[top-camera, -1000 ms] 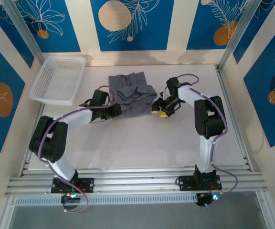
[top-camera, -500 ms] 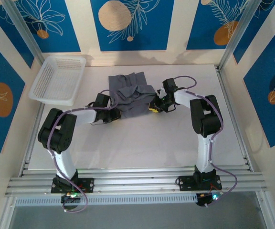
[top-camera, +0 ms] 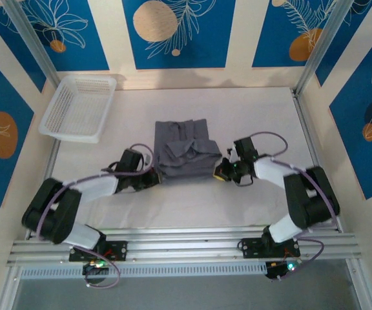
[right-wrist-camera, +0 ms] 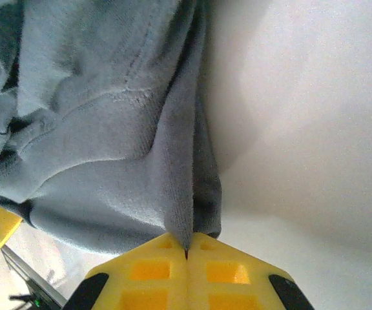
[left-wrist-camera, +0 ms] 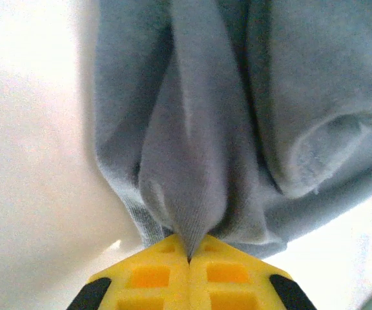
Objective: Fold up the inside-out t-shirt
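Both pincers are clamped shut on cloth. The left gripper (left-wrist-camera: 189, 258) pinches a ridge at the shirt's (top-camera: 185, 152) near-left corner, and the right gripper (right-wrist-camera: 187, 248) bites its near-right edge. So the shirt sits between them mid-table (top-camera: 237, 213), running away toward the back. It's a lumpy rough rectangle, so I'd guess it's partly folded at best and the tidy folds aren't done yet.

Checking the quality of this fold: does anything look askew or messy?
The t-shirt is rumpled, a lumpy, creased heap rather than lying flat. The left gripper and right gripper are each shut on a pinch of its near edge. Nothing looks spilled or torn.
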Controlling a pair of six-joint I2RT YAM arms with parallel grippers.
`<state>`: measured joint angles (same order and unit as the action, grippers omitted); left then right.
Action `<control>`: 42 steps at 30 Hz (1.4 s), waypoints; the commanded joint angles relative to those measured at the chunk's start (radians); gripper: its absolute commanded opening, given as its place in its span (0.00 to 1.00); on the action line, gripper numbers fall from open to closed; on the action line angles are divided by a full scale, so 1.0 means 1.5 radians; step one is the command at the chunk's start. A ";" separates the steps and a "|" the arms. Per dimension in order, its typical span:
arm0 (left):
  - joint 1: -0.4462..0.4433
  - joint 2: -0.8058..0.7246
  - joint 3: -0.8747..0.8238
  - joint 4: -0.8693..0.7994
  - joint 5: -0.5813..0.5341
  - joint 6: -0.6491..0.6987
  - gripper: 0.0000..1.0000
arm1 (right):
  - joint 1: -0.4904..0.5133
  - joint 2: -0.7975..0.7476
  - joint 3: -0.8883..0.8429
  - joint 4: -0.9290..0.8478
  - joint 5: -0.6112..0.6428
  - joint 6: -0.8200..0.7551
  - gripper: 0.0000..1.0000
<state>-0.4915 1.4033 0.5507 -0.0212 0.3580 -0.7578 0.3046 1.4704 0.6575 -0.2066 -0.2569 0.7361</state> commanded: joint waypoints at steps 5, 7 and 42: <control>-0.081 -0.158 -0.048 -0.138 -0.064 -0.074 0.50 | 0.018 -0.181 -0.067 -0.111 0.030 0.014 0.44; -0.080 -0.187 -0.017 -0.166 -0.080 -0.064 0.51 | 0.002 -0.219 -0.046 -0.128 0.052 0.018 0.49; -0.135 -0.144 0.121 -0.147 -0.158 -0.099 0.00 | -0.037 -0.016 0.164 -0.065 -0.045 0.044 0.00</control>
<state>-0.7067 1.2518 0.6701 -0.1558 0.2321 -0.9104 0.2478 1.4754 0.8303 -0.2703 -0.2985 0.7891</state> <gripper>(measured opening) 0.044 0.046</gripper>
